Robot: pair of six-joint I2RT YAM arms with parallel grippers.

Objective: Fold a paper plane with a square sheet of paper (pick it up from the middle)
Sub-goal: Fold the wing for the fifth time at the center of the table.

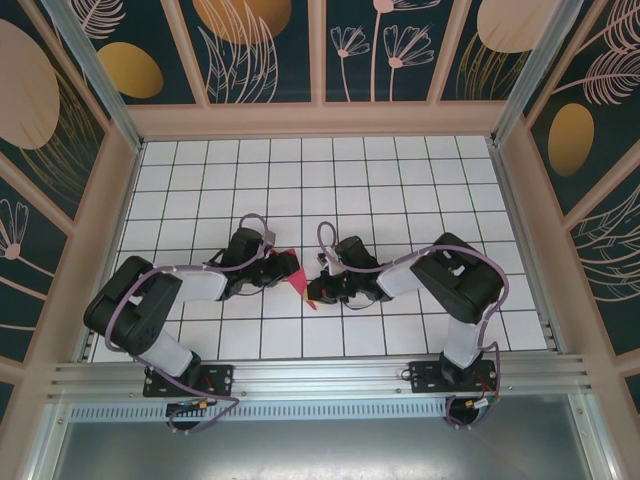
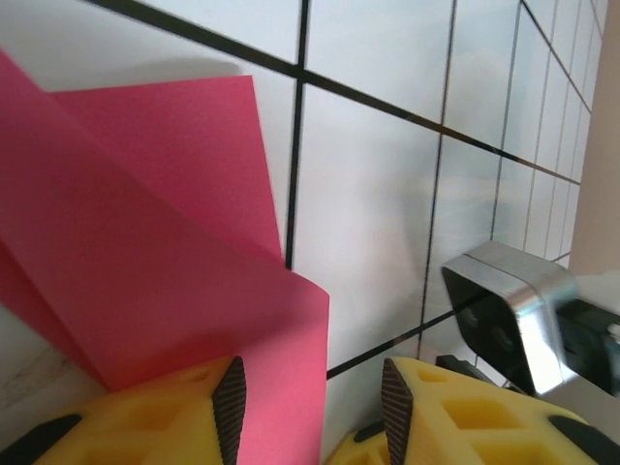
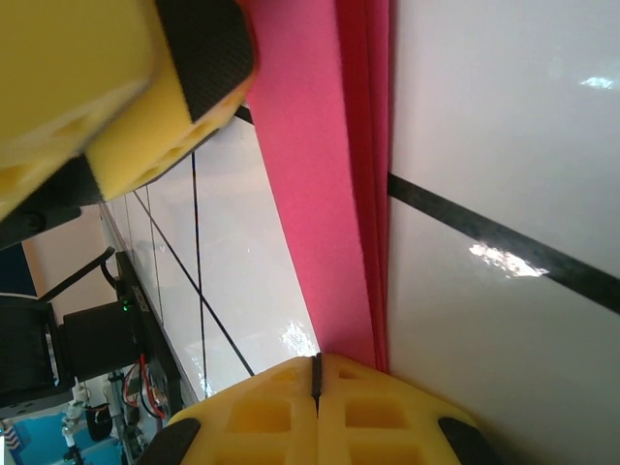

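Dark floral panels (image 1: 260, 50) wall in a glossy white bench (image 1: 400, 190) gridded with black lines. The matte red-pink paper sheet (image 1: 300, 283), folded into layered flaps, lies mid-bench. My left pincer (image 2: 310, 407) stands released, a flap's corner between its yellow fingers (image 2: 174, 417); my right pincer (image 3: 316, 380) is clenched, tips against the folded edge.

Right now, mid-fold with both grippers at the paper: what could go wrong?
1. The left gripper is open with just the paper flap's edge between its fingers. Closing may nip a corner and crease it crooked.
2. The right gripper is shut at the folded edge. Whether it pins the layers is unclear, so the paper could slide.
3. The grippers sit very close together and could bump.
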